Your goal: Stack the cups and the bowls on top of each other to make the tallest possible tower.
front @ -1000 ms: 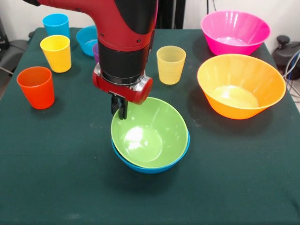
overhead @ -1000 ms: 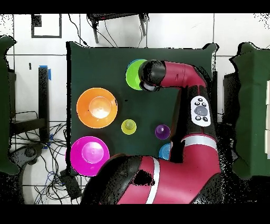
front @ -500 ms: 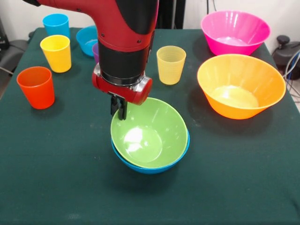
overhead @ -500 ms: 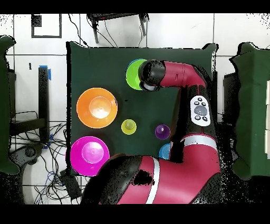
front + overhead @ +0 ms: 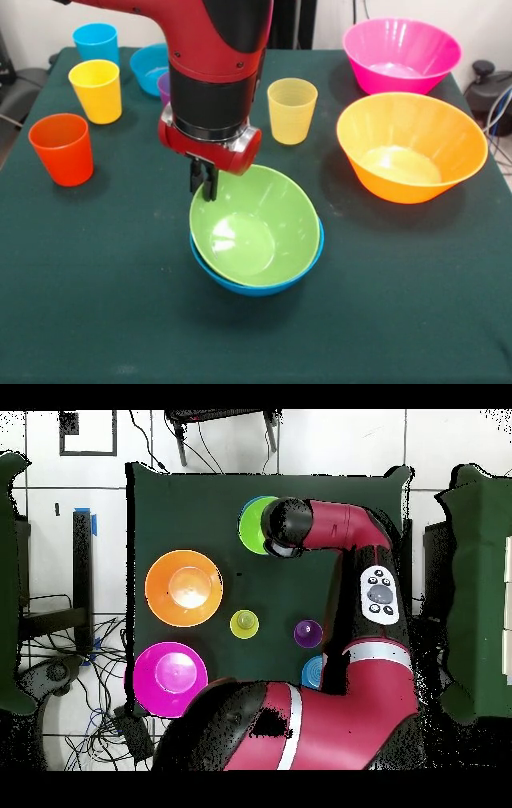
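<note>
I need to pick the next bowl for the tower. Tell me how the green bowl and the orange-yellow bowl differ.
The green bowl is smaller than the orange-yellow bowl. The green bowl sits nested in a blue bowl, tilted; the orange-yellow bowl stands alone and level on the table. The end effector is at the green bowl's rim; nothing touches the orange-yellow bowl. Both are round, translucent and empty.

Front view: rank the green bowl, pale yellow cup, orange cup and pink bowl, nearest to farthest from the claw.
1. Green bowl, at the claw.
2. Pale yellow cup, behind, picture right.
3. Orange cup, picture left.
4. Pink bowl, far right corner.
</note>
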You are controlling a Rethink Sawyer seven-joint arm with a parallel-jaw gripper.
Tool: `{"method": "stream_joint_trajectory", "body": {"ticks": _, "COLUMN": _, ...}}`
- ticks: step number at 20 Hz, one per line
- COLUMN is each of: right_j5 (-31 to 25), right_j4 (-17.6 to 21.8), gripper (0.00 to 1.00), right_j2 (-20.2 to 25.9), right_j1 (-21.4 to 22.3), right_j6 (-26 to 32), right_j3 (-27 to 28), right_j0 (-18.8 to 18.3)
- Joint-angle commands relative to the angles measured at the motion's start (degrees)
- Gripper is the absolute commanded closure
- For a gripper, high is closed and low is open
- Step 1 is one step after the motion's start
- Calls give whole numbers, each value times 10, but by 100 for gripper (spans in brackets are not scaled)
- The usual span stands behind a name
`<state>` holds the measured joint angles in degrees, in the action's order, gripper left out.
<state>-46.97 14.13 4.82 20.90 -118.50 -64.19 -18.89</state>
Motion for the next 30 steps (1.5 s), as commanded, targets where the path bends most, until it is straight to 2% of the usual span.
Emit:
{"method": "stream_joint_trajectory", "body": {"ticks": 1, "right_j5": 37, "right_j4": 54, "gripper": 100, "right_j2": 38, "right_j1": -3, "right_j6": 91, "right_j3": -73, "right_j0": 9}}
{"method": "stream_joint_trajectory", "body": {"ticks": 20, "right_j5": 44, "right_j4": 58, "gripper": 100, "right_j2": 30, "right_j1": 8, "right_j6": 74, "right_j3": -97, "right_j0": 15}}
{"method": "stream_joint_trajectory", "body": {"ticks": 30, "right_j5": 41, "right_j4": 52, "gripper": 100, "right_j2": 35, "right_j1": 14, "right_j6": 82, "right_j3": -109, "right_j0": 4}}
